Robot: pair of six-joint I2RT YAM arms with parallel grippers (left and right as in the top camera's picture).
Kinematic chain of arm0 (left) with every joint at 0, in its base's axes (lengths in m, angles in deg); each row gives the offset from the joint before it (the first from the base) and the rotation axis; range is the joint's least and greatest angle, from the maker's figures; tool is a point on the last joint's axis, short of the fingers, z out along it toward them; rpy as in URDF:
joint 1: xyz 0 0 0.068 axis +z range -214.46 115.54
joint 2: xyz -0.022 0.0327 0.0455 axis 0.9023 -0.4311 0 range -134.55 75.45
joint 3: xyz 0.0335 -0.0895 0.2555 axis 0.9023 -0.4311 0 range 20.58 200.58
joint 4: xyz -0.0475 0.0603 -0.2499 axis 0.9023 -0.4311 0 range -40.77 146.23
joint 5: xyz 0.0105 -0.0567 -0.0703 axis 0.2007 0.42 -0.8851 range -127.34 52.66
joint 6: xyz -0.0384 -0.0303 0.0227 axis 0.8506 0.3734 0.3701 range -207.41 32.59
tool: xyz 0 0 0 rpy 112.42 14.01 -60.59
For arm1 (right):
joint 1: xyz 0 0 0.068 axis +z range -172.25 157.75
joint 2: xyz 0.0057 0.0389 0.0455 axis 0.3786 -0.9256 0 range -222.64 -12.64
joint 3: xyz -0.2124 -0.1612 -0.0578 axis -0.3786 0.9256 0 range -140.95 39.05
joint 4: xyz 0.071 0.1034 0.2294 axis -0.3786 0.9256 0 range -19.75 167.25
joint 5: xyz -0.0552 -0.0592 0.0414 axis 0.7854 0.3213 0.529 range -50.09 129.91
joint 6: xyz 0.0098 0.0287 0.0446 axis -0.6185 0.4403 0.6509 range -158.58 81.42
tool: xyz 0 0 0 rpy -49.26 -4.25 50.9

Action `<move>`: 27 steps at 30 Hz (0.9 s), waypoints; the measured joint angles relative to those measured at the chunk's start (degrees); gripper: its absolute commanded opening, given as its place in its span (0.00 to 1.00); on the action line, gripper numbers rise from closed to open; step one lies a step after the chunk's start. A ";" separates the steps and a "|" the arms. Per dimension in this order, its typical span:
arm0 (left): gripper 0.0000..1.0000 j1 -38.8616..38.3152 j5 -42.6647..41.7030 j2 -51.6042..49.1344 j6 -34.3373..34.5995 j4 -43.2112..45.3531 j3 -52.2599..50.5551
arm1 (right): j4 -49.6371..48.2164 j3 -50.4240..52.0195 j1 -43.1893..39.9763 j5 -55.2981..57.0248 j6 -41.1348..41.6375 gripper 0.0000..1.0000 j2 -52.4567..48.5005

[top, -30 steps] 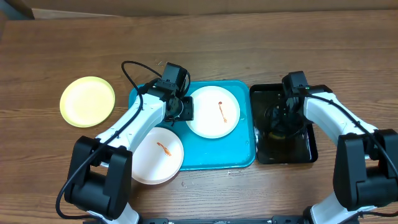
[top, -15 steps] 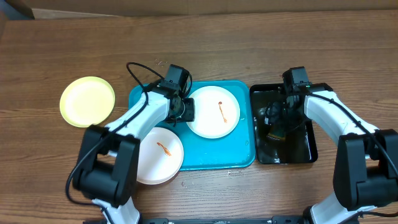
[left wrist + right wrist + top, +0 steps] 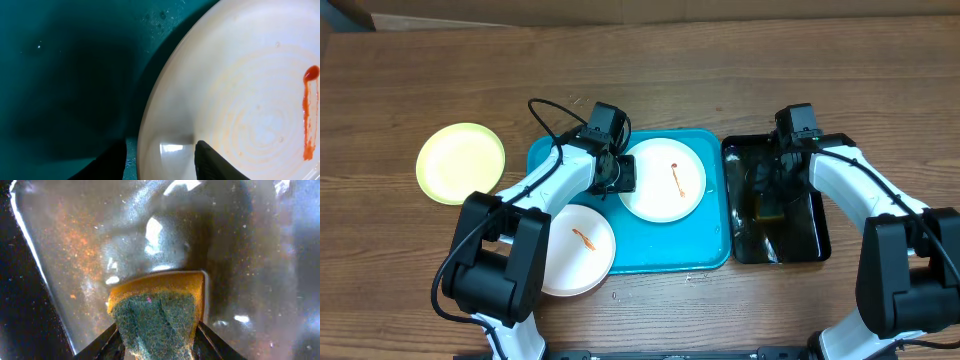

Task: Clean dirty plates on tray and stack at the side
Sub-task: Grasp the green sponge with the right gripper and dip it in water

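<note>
Overhead: left arm (image 3: pixel 550 185) swung right; plates (image 3: pixel 665 180) unmoved.

My right pincer (image 3: pixel 159 339) clamps a sponge (image 3: pixel 155 311) from both sides. Its green scouring face is turned toward me, and its yellow edge meets the wet, glinting floor of the black tray (image 3: pixel 65 255), which is flecked with orange specks.

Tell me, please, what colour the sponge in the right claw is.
The sponge is orange-yellow with a dark green scouring side; clearest in the right wrist view.
</note>
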 measured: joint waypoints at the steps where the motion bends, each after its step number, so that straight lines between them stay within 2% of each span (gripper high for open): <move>1: 0.49 0.00 0.00 0.00 -0.11 0.07 0.00 | -0.07 0.02 0.00 0.02 0.00 0.40 0.00; 2: 0.48 0.00 0.00 0.00 -0.13 0.13 0.04 | -0.13 0.02 0.00 -0.02 0.00 0.24 0.00; 3: 0.47 0.00 0.00 0.00 -0.13 0.26 0.04 | -0.37 0.02 0.00 -0.02 0.15 0.04 0.00; 5: 0.45 0.00 0.00 -0.04 -0.13 0.48 0.07 | -2.05 0.48 0.00 0.13 0.00 0.04 0.00; 7: 0.40 0.00 0.00 -0.11 -0.15 0.92 0.07 | -3.10 1.01 0.00 0.57 0.00 0.11 0.00; 8: 0.34 0.00 0.00 -0.13 -0.33 1.18 0.07 | -3.17 1.11 0.00 1.01 -0.07 0.14 0.00; 10: 0.12 0.00 0.00 -0.17 -0.87 1.84 0.09 | -2.51 1.11 0.00 1.75 0.00 0.16 0.00; 12: 0.05 0.07 -0.02 -0.22 -1.33 1.86 0.31 | -0.90 0.76 0.00 2.34 0.00 0.16 0.00; 13: 0.04 0.09 0.00 -0.22 -1.40 1.88 0.42 | 0.46 0.35 0.00 2.73 -0.02 0.15 0.00; 15: 0.04 0.11 -0.02 -0.22 -1.44 1.79 0.72 | 1.77 -0.33 0.00 3.06 0.02 0.04 0.00; 22: 0.10 1.29 -0.37 -0.22 -1.49 1.53 0.94 | 2.89 -1.95 0.00 4.02 0.00 0.04 0.00; 27: 0.13 3.17 -0.37 -0.22 -1.53 1.88 0.96 | 7.56 -4.66 0.02 4.24 0.00 0.04 0.00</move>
